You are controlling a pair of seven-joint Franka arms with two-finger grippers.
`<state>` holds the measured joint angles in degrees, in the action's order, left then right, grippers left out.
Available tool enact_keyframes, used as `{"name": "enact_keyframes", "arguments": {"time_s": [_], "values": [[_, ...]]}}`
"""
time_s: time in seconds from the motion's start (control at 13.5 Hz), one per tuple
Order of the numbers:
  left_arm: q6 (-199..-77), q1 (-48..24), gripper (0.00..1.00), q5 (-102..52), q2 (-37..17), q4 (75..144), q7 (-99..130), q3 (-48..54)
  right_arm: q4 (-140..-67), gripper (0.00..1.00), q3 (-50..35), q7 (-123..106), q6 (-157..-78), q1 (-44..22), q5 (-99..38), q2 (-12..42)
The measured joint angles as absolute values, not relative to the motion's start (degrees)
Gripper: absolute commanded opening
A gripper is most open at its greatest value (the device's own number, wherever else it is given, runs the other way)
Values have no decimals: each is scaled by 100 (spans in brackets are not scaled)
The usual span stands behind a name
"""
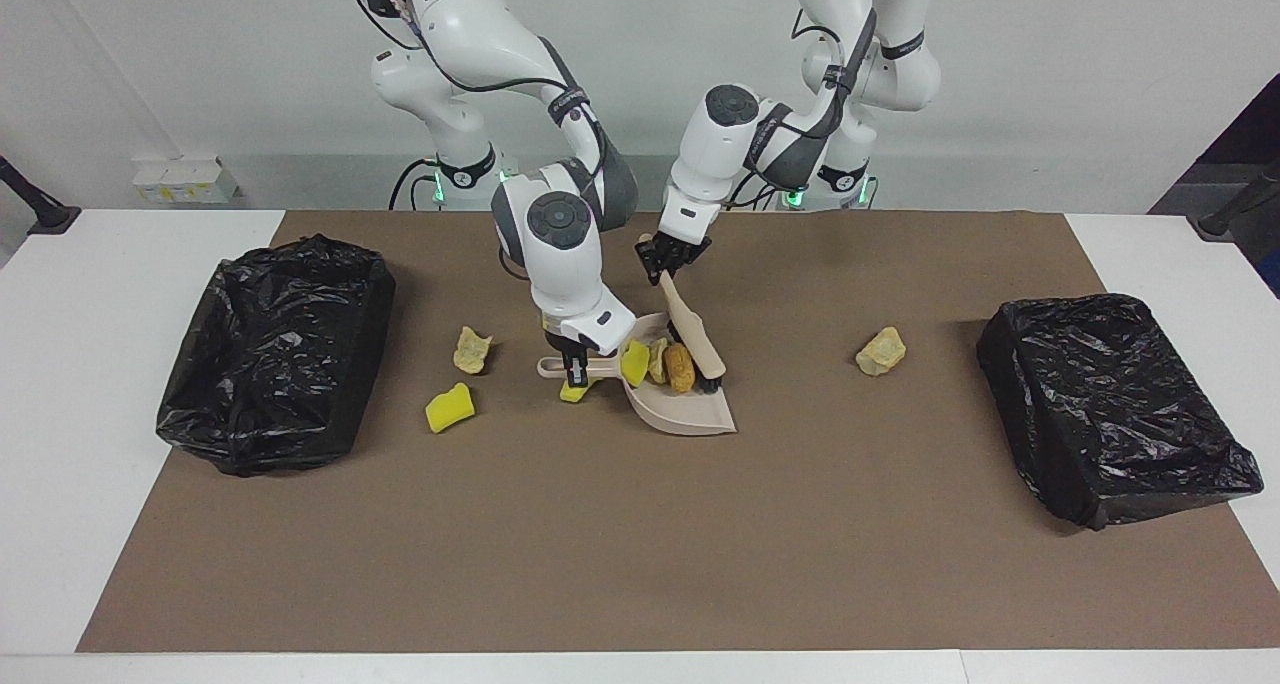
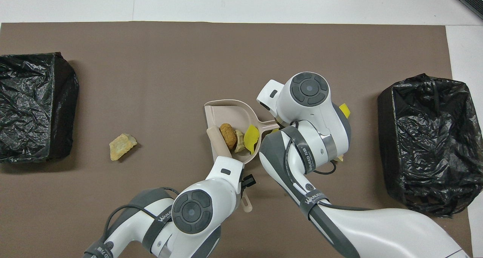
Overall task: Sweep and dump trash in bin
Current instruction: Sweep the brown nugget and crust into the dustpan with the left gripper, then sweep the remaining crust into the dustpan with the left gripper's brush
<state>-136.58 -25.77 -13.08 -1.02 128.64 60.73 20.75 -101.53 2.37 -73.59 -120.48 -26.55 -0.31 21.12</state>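
Facing view: left gripper (image 1: 672, 255) pinches the brush (image 1: 694, 334) handle; right gripper (image 1: 574, 367) clamps the dustpan (image 1: 690, 414) handle.

Two robot arms, glossy white rounded shells with dark grey joint sections. Right arm (image 1: 560, 234): round dark grey cap above the gripper, black cable looped along the upper links, black strap with white lettering. Left arm (image 1: 740, 134): matching cap, black cable, black bands. Green lights glow at both bases. Grippers: small, black, below white wrist blocks.
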Motion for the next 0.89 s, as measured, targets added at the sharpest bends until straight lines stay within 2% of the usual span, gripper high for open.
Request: {"name": "enact_keyframes", "arguments": {"time_s": [0.44,0.66,0.89], "values": [[-12140,-1856,0,-611,515,12757,6069,2011,-10157,0,238,-7359,-12056,-2655,-31,2112],[-11469,-1181,0,-400,741,12756,6033,1997,-10160,0,239,-7359,-12062,-2655,-31,2112],[-11246,-442,0,-90,740,12761,5676,1988,-10163,0,239,-7359,-12066,-2655,-31,2112]]}}
